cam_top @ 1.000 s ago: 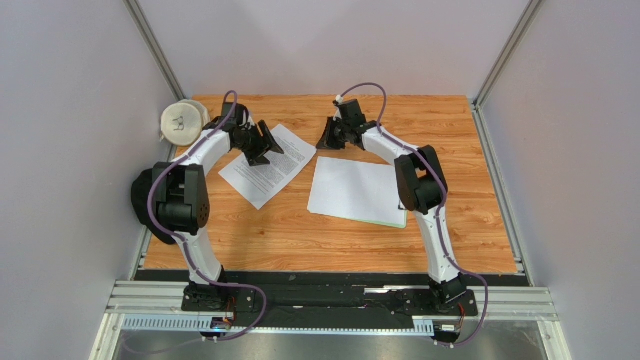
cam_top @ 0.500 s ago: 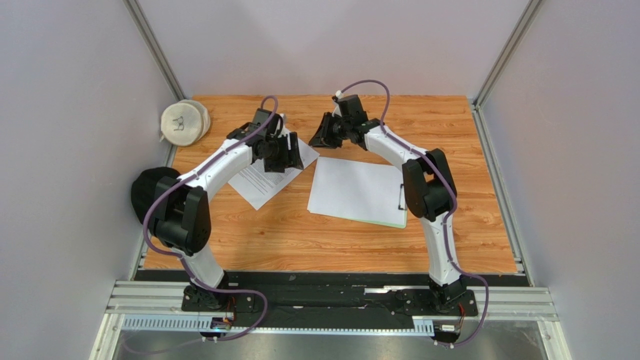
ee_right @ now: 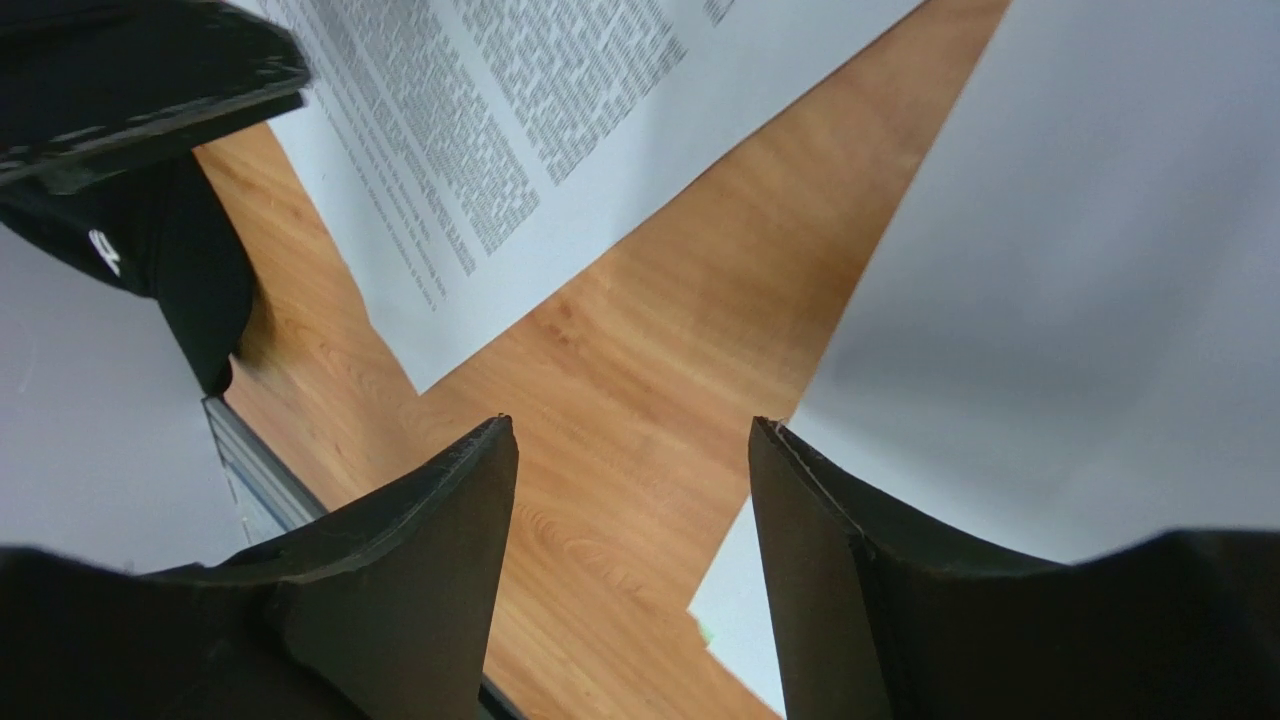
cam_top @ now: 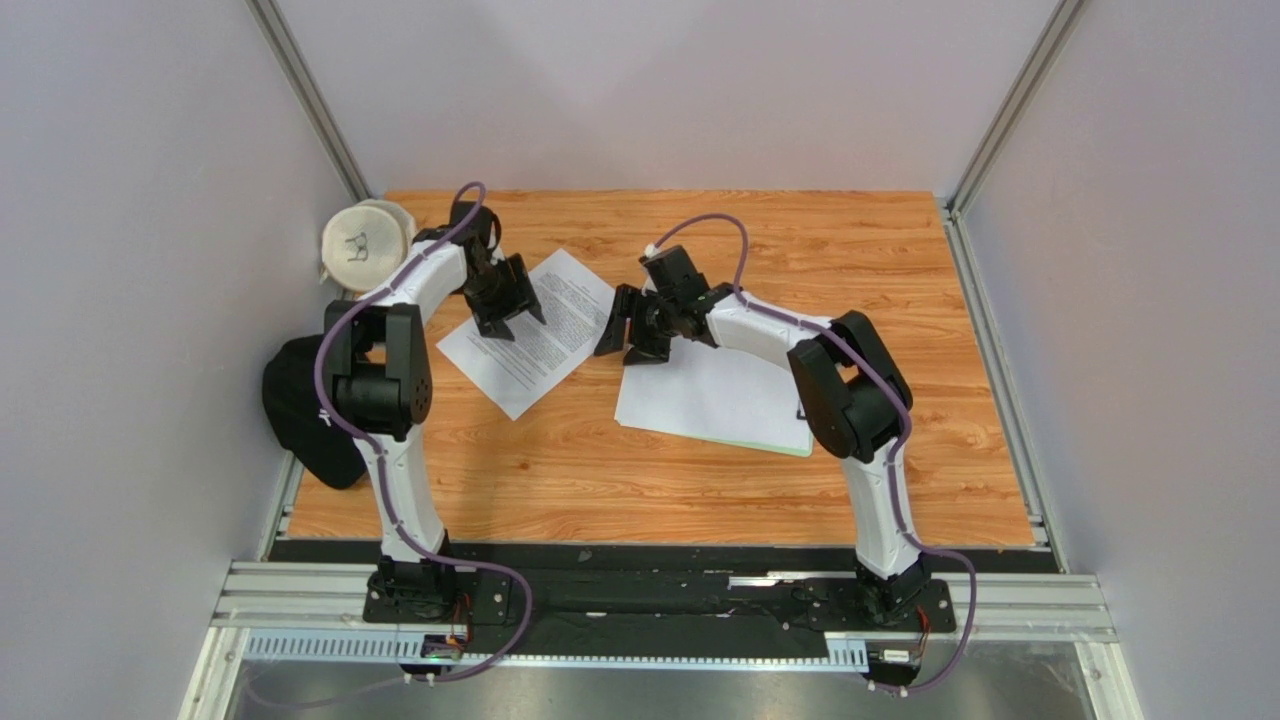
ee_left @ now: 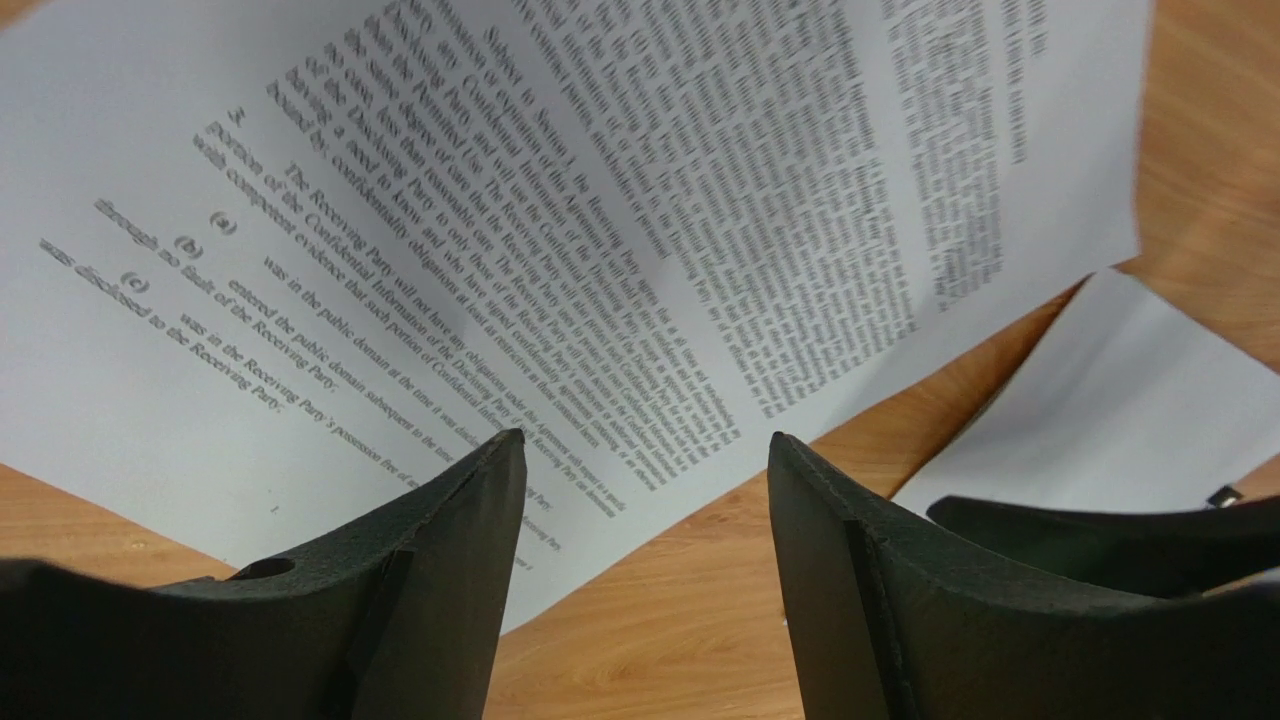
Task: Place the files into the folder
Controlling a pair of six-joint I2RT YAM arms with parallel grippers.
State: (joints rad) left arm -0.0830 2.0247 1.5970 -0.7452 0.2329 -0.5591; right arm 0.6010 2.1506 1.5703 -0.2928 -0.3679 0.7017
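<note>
A printed file sheet (cam_top: pixel 541 338) lies flat and skewed on the wooden table, left of centre. My left gripper (cam_top: pixel 504 312) hovers over its far part, jaws open and empty; in the left wrist view the text sheet (ee_left: pixel 526 225) fills the view above the gripper (ee_left: pixel 646 450). A blank-faced white sheet (cam_top: pixel 714 383) rests on the pale green folder (cam_top: pixel 796 447), of which only a thin near edge shows. My right gripper (cam_top: pixel 619 333) is open at that sheet's far left corner. In the right wrist view the gripper (ee_right: pixel 631 438) straddles bare wood beside the white sheet (ee_right: pixel 1082 270).
A round white object (cam_top: pixel 365 243) sits at the back left corner. A black cap-like object (cam_top: pixel 301 405) lies off the table's left edge. Metal frame posts and grey walls close in the table on three sides.
The right gripper has opened and moved left and nearer, to the blank sheet's corner. The left arm swung toward the centre, then back left over the printed sheet.
</note>
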